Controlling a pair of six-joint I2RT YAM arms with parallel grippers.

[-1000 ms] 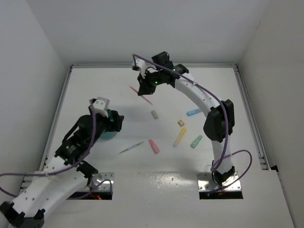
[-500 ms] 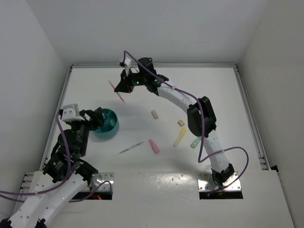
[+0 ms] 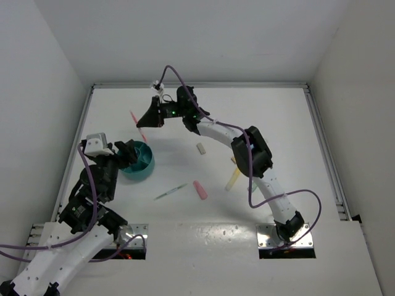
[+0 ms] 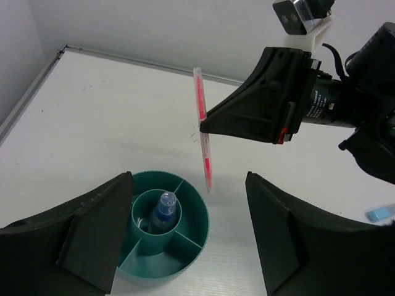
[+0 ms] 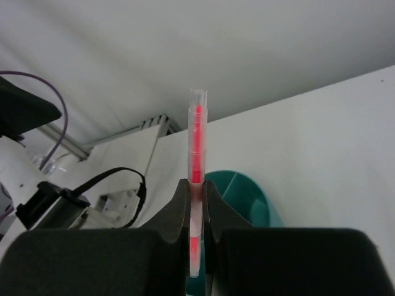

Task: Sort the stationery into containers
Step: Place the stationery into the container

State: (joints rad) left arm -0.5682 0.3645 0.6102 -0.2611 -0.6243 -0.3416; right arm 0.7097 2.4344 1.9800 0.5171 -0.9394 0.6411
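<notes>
A thin pink pen (image 5: 196,139) stands upright in my right gripper (image 5: 196,186), which is shut on its lower half. In the top view this gripper (image 3: 143,122) hangs in the air just behind the dark-teal cup (image 3: 138,164), the pen (image 3: 133,117) slanting down at its tip. The cup (image 4: 185,246) is split into compartments, and a blue-capped clear tube (image 4: 163,206) stands in its centre one. My left gripper (image 4: 188,180) is open, its fingers (image 4: 92,240) straddling the cup from the near-left side.
On the table to the right lie a green pen (image 3: 171,192), a pink marker (image 3: 199,190), a small eraser (image 3: 201,148) and a yellow marker (image 3: 233,179). A blue marker (image 4: 379,214) lies farther right. White walls enclose the table.
My right arm has swung left with the pink pen, from the far middle to just behind the cup. My left arm drew back to the left and uncovered the cup.
</notes>
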